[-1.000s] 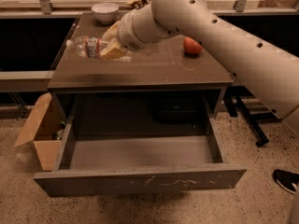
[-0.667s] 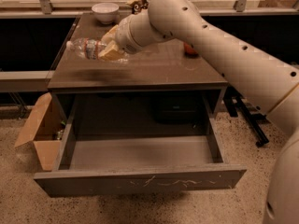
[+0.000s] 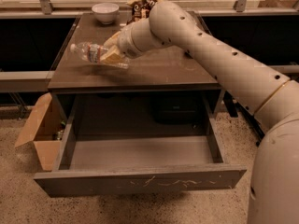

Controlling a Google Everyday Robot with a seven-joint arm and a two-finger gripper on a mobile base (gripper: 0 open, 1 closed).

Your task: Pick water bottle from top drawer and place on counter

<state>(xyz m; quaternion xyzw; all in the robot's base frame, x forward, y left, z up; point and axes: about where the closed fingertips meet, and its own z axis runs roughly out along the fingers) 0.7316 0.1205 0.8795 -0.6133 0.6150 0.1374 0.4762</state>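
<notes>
The hand point(image 3: 113, 55) is releasing the water bottle point(image 3: 88, 52), cap end jutting free, seemingly just above the counter point(image 3: 154, 71).

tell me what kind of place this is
Probably an office or lab break area: a counter with open top drawer, white bowl, speckled floor. The claw is releasing the water bottle above the counter's left side.

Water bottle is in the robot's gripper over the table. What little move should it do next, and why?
Probably finish letting the water bottle go onto the counter. The gripper is opening around it, the bottle sideways over the counter's left part, seemingly just above the surface with a shadow beneath. The top drawer stands open, with the bottle already out of it.
</notes>
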